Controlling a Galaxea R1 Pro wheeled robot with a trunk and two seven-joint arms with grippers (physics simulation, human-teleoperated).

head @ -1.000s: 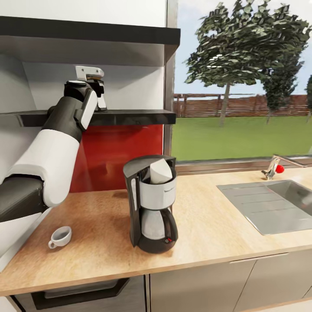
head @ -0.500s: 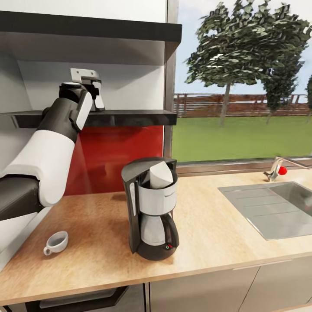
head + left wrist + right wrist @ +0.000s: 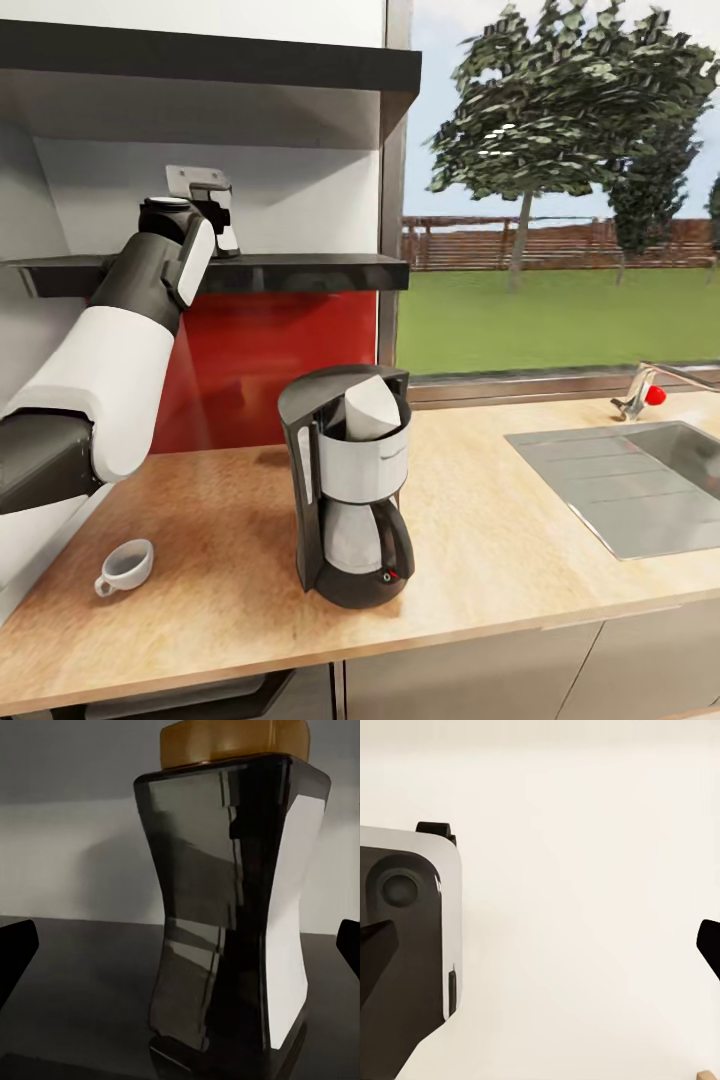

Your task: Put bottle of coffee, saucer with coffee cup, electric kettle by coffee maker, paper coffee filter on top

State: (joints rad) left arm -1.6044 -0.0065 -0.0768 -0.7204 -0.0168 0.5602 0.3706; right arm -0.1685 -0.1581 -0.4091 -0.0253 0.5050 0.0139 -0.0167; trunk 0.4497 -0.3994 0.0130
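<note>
Left hand [image 3: 222,232] is raised to the kitchen shelf [image 3: 300,270] in the head view, at the far left above the bench [image 3: 500,540]; the coffee bottle itself is hidden behind the wrist there. On the bench below stand the coffee maker [image 3: 350,490], with a white paper filter [image 3: 370,408] in its top, and the coffee cup [image 3: 125,567] upright near the left edge. From the left wrist, the bottle of coffee [image 3: 225,915] stands upright on the shelf, long axis vertical, straight ahead between the two dark fingertips [image 3: 16,945], which are spread wide and well clear of its sides. From the right wrist, the right hand [image 3: 540,952] is likewise spread, pinching nothing, facing a pale wall. The left arm is plainly the nearer one for the grasp.
</note>
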